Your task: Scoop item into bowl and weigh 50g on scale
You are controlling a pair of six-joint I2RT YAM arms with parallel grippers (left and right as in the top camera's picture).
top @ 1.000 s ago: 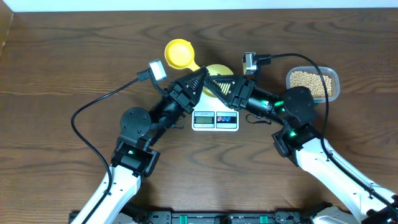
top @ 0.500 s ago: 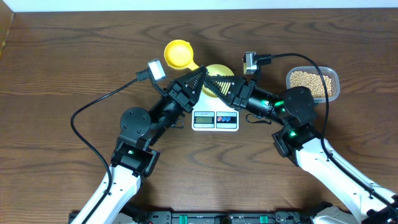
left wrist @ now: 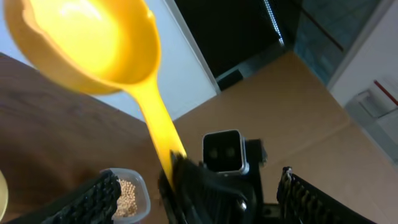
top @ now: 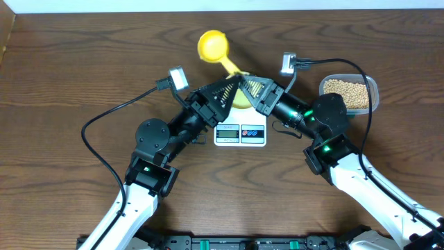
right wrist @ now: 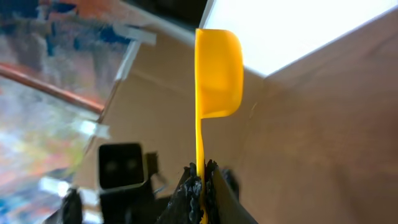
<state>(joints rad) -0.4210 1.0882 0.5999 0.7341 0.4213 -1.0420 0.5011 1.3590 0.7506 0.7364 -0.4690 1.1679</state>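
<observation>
The empty scoop is clamped by the right gripper, left gripper spread wide; no beans scooped yet.

Overhead: looking straight down from well above the tabletop, taking in both arms. Left wrist: riding tight behind the left claw, tilted upward, staring across at the right arm's camera just beyond the tips. Right wrist: hugging the right claw, aimed up along the yellow scoop. Sharing that scoop in all three views; catching the left arm's camera just left of the claw.
</observation>
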